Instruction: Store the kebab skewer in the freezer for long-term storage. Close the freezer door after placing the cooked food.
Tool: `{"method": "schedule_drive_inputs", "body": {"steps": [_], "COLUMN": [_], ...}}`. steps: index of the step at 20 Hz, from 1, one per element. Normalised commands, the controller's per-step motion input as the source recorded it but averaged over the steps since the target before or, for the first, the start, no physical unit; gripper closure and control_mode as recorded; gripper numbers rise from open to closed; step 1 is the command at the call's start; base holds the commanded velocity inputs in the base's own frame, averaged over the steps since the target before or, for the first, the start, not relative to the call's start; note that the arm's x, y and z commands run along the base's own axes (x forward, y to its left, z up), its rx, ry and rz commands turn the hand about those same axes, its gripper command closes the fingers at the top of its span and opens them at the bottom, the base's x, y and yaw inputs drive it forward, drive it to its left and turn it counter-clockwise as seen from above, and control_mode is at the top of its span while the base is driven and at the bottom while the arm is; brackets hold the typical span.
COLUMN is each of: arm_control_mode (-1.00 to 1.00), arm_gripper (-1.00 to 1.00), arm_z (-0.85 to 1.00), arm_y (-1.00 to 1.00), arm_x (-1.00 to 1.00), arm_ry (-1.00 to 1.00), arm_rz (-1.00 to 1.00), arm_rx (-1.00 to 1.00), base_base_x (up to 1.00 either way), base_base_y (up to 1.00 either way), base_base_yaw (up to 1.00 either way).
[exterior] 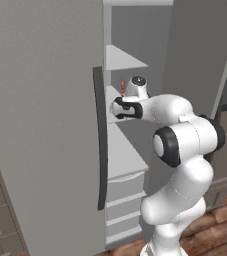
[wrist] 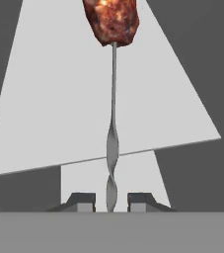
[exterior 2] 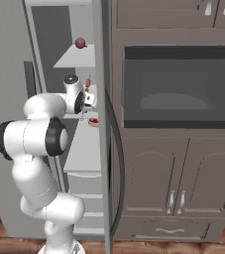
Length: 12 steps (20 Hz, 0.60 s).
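My gripper [wrist: 111, 202] is shut on the twisted metal stem of the kebab skewer [wrist: 113, 123], which points away from the hand with a reddish-brown meat chunk at its far end. The arm reaches into the open freezer [exterior: 135, 30]. There the gripper [exterior: 122, 96] holds the skewer [exterior: 123, 84] upright above a middle shelf [exterior: 116, 117]. From the other side the skewer [exterior 2: 88, 82] rises above the gripper [exterior 2: 88, 95]. The freezer door [exterior 2: 100, 59] stands swung open and edge-on, with its dark bar handle [exterior 2: 119, 168]. It appears as a grey panel [exterior: 195, 55] to the right.
The shut left door [exterior: 40, 125] with its handle [exterior: 100, 140] flanks the opening. A red round fruit [exterior 2: 80, 43] lies on the upper shelf, and a small reddish item [exterior 2: 93, 121] on the lowest shelf. Drawers [exterior: 125, 192] sit below. A dark oven [exterior 2: 178, 84] and cabinets [exterior 2: 183, 188] stand to the right.
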Motion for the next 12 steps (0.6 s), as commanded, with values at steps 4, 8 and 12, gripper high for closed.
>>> {"method": "schedule_drive_inputs", "body": {"steps": [4,8,12], "arm_control_mode": [-1.0,-1.0,-1.0], "arm_gripper": [1.0,1.0,1.0], "arm_z": [-0.16,-0.15,-0.06], "arm_y": [0.08,0.0,0.0], "arm_x": [0.44,0.49,0.57], "arm_ry": [0.0,0.0,0.03], "arm_rz": [0.0,0.02,0.03], "arm_rx": [0.0,0.0,0.0], "base_base_x": [0.0,0.0,0.0], "base_base_y": [0.0,0.0,0.0], "base_base_yaw": [0.0,0.0,0.0]}}
